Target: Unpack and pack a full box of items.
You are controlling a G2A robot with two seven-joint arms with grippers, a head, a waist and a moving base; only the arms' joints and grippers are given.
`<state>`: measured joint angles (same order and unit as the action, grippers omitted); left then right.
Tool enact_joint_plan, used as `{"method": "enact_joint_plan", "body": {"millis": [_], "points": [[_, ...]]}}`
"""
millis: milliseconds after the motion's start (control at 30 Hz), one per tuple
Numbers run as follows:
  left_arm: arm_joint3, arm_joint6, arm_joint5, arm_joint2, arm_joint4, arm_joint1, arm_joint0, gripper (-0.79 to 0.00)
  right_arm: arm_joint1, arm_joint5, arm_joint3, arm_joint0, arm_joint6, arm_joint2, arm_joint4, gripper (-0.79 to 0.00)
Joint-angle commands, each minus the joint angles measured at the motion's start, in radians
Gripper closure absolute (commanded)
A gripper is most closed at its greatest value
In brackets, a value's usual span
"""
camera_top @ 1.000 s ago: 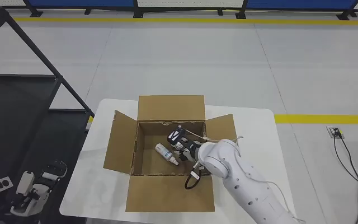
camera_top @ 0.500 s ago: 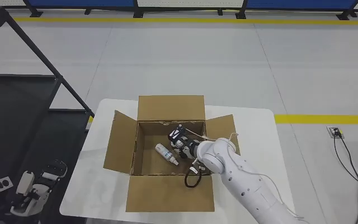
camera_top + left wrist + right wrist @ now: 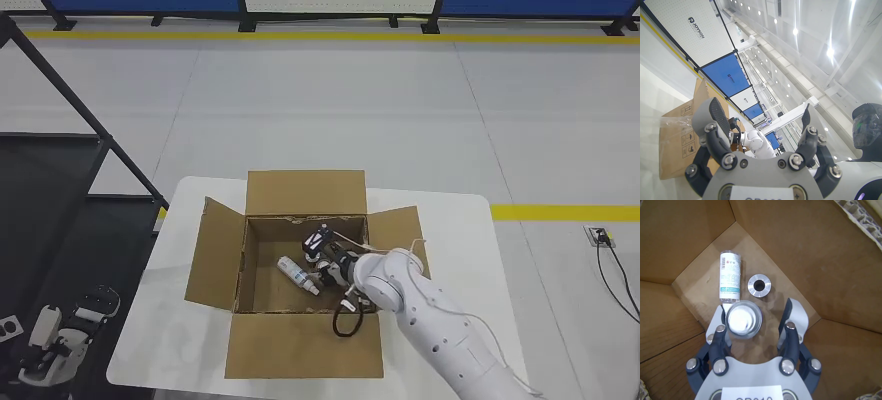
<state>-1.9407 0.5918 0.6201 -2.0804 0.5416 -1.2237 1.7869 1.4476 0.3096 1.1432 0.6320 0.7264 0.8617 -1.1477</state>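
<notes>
box: your cardboard box [image 3: 305,190] sits mid-table [image 3: 455,230], all four flaps folded out, top open.
right gripper: you have the right gripper [image 3: 758,308] down inside the box, near the side wall on the arm's side, aimed at the floor of the box. In the top view it [image 3: 325,264] is just beside the bottle.
right gripper state: fingers spread wide, clamping nothing.
clear round container: stands upright [image 3: 743,319] between your right fingers, hard up by one finger and well off the other. Seen from above, white inside. Can't tell if it touches the finger.
white-label bottle: lies on its side [image 3: 730,275] on the box floor, neck end toward the clear round container, whose outline overlaps that neck. In the top view [image 3: 298,274] it lies about mid-floor, slanted.
metal cylinder: stands on end [image 3: 759,285], centre hole facing up, just beside the bottle and apart from it, ahead of your open fingers.
left gripper: your left gripper [image 3: 762,109] is outside the box, pointed up toward the ceiling, with the box well away from it across a stretch of table.
left gripper state: fingers spread apart, nothing between them.
</notes>
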Motion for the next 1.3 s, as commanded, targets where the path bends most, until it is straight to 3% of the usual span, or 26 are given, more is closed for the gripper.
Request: {"method": "enact_joint_plan", "body": {"millis": [0,267,367,667,800,933,1167,1267], "points": [[0.0,0.0,0.0,0.0,0.0,0.0,0.0,-0.785,-0.007,0.003,0.042,0.019,0.004,0.013,-0.014,-0.785],[0.0,0.0,0.0,0.0,0.0,0.0,0.0,-0.785,-0.056,-0.002,0.404,0.179,0.021,0.164,-0.041,-0.785],[0.0,0.0,0.0,0.0,0.0,0.0,0.0,-0.785,-0.075,0.001,0.558,0.267,0.008,0.257,0.021,-0.785],[0.023,0.002,-0.02,0.014,-0.021,0.0,0.0,-0.785,-0.076,0.004,0.572,0.275,0.011,0.267,0.028,-0.785],[0.078,-0.105,-0.054,0.066,-0.238,-0.005,-0.027,-0.785,-0.077,-0.018,0.566,0.283,-0.027,0.281,0.046,-0.785],[0.081,-0.214,-0.081,0.167,-0.451,-0.015,-0.066,-0.785,-0.086,-0.026,0.577,0.305,-0.055,0.379,0.177,-0.785],[0.047,-0.22,-0.096,0.246,-0.57,-0.015,-0.121,-0.785,-0.116,0.054,0.612,0.412,-0.016,0.628,0.517,-0.785],[0.041,-0.209,-0.115,0.275,-0.624,-0.014,-0.145,-0.785,-0.13,0.036,0.599,0.444,0.042,0.72,0.612,-0.785]]}}
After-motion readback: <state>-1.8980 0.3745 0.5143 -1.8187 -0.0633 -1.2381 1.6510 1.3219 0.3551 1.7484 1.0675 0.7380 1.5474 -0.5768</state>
